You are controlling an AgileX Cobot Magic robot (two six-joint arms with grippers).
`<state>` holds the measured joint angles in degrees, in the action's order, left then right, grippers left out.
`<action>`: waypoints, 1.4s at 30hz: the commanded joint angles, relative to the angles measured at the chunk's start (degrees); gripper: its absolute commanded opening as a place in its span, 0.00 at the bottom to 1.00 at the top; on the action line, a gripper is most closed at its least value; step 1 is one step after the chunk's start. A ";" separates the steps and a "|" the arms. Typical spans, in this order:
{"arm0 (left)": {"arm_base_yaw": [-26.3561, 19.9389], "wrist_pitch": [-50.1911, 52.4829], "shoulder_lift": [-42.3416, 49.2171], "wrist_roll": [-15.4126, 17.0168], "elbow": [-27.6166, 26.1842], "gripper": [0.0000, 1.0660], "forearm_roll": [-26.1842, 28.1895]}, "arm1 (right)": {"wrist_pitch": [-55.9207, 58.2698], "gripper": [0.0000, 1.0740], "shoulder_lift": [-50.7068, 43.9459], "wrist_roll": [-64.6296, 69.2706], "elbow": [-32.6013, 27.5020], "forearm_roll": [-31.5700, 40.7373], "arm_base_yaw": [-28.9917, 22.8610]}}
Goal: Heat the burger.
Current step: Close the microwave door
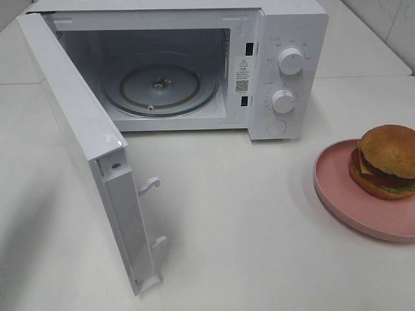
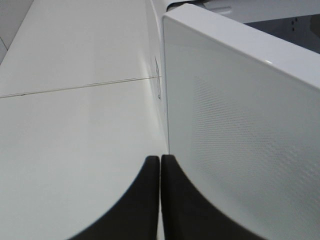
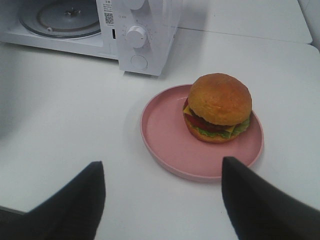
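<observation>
The burger (image 1: 387, 161) (image 3: 219, 107) sits on a round pink plate (image 1: 337, 188) (image 3: 165, 137) at the table's right edge. A white microwave (image 1: 285, 39) (image 3: 150, 20) stands at the back with its door (image 1: 84, 149) (image 2: 240, 140) swung wide open and a glass turntable (image 1: 159, 91) inside. My right gripper (image 3: 162, 192) hovers open short of the plate, touching nothing. My left gripper (image 2: 160, 172) is shut and empty, its fingertips still some way off from the outer face of the open door. Neither gripper shows in the exterior high view.
The microwave's two knobs (image 1: 291, 61) and a round button (image 1: 277, 127) are on its right panel. The door's latch hooks (image 1: 150, 186) stick out toward the table's middle. The white tabletop (image 1: 227, 220) lies bare between the door and the plate.
</observation>
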<state>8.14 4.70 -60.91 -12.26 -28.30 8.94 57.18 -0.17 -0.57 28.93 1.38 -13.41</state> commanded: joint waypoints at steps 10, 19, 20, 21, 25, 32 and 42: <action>4.53 18.28 -14.50 0.11 -0.29 0.00 -4.81 | -0.40 0.57 -1.72 -0.52 0.06 0.23 0.23; 8.02 28.48 -23.03 3.38 -0.34 0.00 -8.42 | -0.40 0.57 -1.72 -0.52 0.06 0.23 0.23; 8.94 30.08 -24.52 4.13 -0.40 0.00 -10.77 | -0.40 0.57 -1.72 -0.52 0.06 0.23 0.23; 9.22 30.31 -25.32 4.53 -0.86 0.00 -12.09 | -0.40 0.57 -1.72 -0.52 0.06 0.23 0.23; 10.43 30.25 -28.30 7.51 -2.86 0.00 -15.07 | -0.40 0.57 -1.72 -0.52 0.06 0.23 0.23; 12.95 30.31 -32.72 10.49 -6.76 0.00 -15.36 | -0.40 0.57 -1.72 -0.52 0.06 0.23 0.23; 18.39 29.74 -40.79 10.49 -16.39 0.00 -15.36 | -0.40 0.57 -1.72 -0.52 0.06 0.23 0.23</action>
<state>25.73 34.26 -100.84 -2.29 -42.91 -6.36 57.18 -0.17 -0.57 28.93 1.38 -13.41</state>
